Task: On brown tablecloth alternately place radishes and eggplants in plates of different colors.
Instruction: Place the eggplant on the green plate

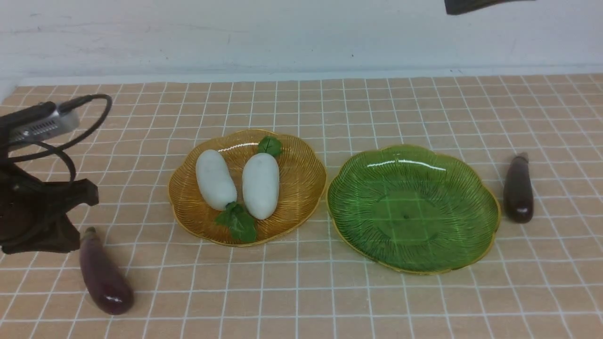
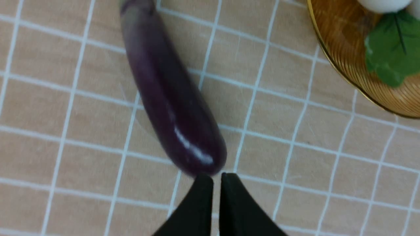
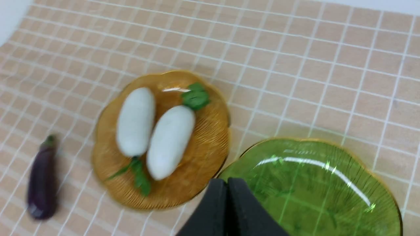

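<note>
Both white oblong toy radishes lie in the amber ribbed plate; the green scalloped plate sits bare. Next, I'd judge, the left gripper, pinched closed and empty, must open to take the glossy purple toy eggplant near the front-left corner of the gridded brown tablecloth. The right gripper, closed on nothing, hangs over the plates. Pale wall behind.

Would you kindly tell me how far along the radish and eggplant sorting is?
Done: both radishes lie in the amber plate. In hand: nothing held; the left tool, shut, sits by the tip of the left eggplant; the right tool is shut too. Left: both eggplants, the right eggplant included, lie on the tablecloth; the green plate holds nothing.
</note>
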`<state>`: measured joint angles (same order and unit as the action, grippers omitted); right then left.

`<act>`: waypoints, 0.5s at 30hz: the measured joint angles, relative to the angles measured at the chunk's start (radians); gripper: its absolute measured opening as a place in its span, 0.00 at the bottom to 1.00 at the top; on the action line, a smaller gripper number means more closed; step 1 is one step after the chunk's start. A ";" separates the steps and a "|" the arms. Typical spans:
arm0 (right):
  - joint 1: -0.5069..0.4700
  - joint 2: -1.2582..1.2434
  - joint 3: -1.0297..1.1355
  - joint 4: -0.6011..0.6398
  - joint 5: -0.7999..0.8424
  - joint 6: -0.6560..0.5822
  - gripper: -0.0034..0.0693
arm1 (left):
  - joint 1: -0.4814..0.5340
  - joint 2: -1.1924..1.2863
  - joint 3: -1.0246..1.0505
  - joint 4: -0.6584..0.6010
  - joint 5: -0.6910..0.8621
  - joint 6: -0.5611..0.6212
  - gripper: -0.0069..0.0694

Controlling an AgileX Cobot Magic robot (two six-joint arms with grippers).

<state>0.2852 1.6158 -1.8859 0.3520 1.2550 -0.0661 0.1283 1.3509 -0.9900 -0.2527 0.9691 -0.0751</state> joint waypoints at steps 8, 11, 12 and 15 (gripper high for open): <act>0.029 -0.147 0.263 0.007 0.010 -0.060 0.03 | 0.001 0.196 0.000 0.015 -0.105 0.014 0.48; 0.029 -0.165 0.339 0.013 0.010 -0.070 0.03 | 0.001 0.248 0.000 0.028 -0.132 0.014 0.60; 0.029 -0.171 0.363 0.015 0.010 -0.071 0.03 | 0.001 0.274 0.000 0.030 -0.146 0.014 0.67; 0.029 -0.186 0.433 0.031 0.009 -0.079 0.03 | 0.001 0.323 0.000 0.030 -0.174 0.014 0.80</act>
<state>0.3144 1.4296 -1.4532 0.3832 1.2640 -0.1455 0.1291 1.6743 -0.9900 -0.2227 0.7951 -0.0612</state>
